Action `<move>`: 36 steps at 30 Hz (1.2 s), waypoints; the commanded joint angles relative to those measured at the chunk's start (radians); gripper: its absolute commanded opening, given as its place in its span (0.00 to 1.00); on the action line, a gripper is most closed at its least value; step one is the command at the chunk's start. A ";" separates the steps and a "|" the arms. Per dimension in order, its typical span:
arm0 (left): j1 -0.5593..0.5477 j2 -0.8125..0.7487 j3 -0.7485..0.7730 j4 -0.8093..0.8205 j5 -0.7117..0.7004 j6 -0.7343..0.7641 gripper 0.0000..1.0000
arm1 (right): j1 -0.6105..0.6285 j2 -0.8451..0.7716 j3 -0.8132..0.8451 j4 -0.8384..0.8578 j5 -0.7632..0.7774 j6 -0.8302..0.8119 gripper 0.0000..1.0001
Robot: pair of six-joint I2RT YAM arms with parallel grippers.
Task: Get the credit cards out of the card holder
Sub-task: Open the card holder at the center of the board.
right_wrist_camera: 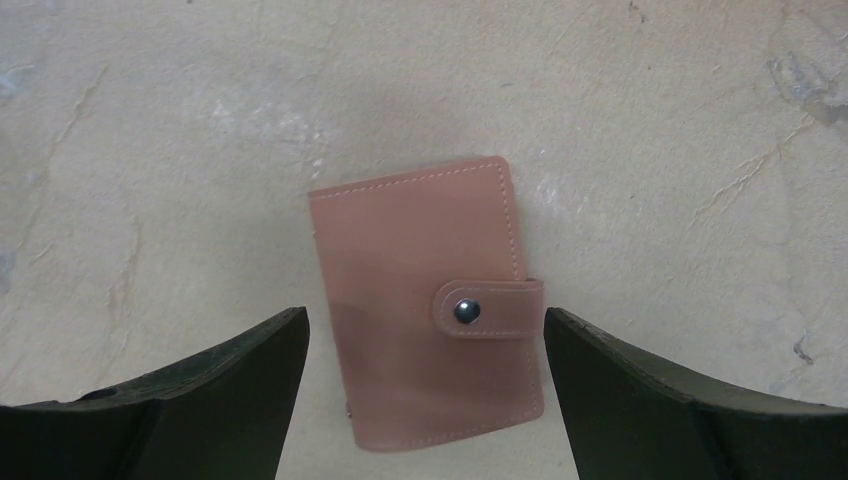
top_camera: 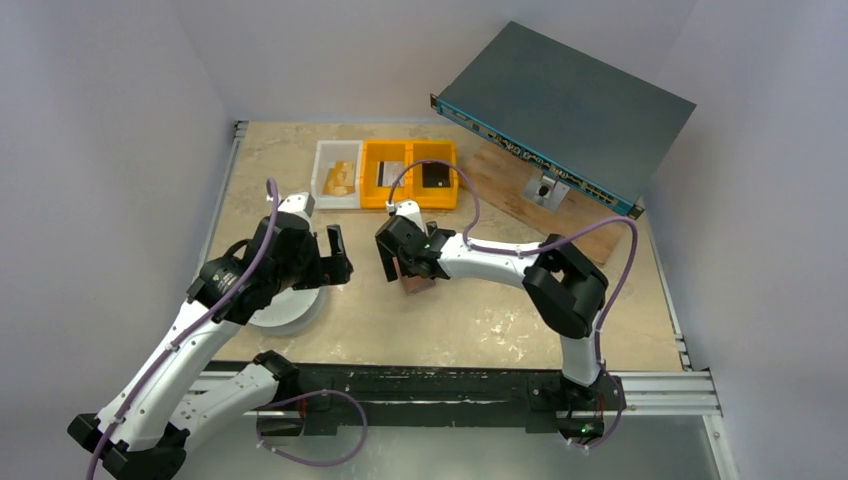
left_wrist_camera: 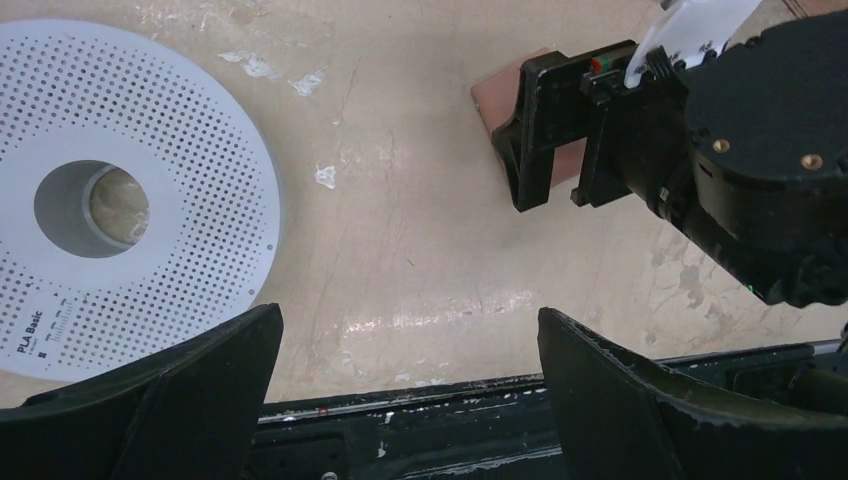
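Card holder (right_wrist_camera: 400, 300) snapped shut, flat on table (right_wrist_camera: 150, 120) | right jaws apart over it | left jaws wide apart

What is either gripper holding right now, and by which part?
Nothing is held. The right gripper hangs open above the closed card holder, a finger on either side, not closed on it. The left gripper is open and empty.
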 commanded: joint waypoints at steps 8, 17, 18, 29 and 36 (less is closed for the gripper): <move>0.012 -0.005 -0.001 0.032 0.031 0.019 1.00 | -0.055 0.019 0.009 0.074 -0.002 0.002 0.86; 0.011 0.005 -0.001 0.029 0.045 0.014 1.00 | -0.055 -0.012 -0.038 0.076 -0.015 0.069 0.19; 0.011 0.007 -0.001 0.028 0.048 0.013 1.00 | -0.056 -0.010 -0.037 0.071 -0.016 0.069 0.19; 0.012 0.007 -0.009 0.030 0.058 0.004 1.00 | -0.054 -0.046 -0.062 0.019 0.004 0.102 0.32; 0.011 0.011 -0.015 0.035 0.064 0.000 1.00 | -0.045 -0.079 -0.098 0.024 -0.027 0.125 0.32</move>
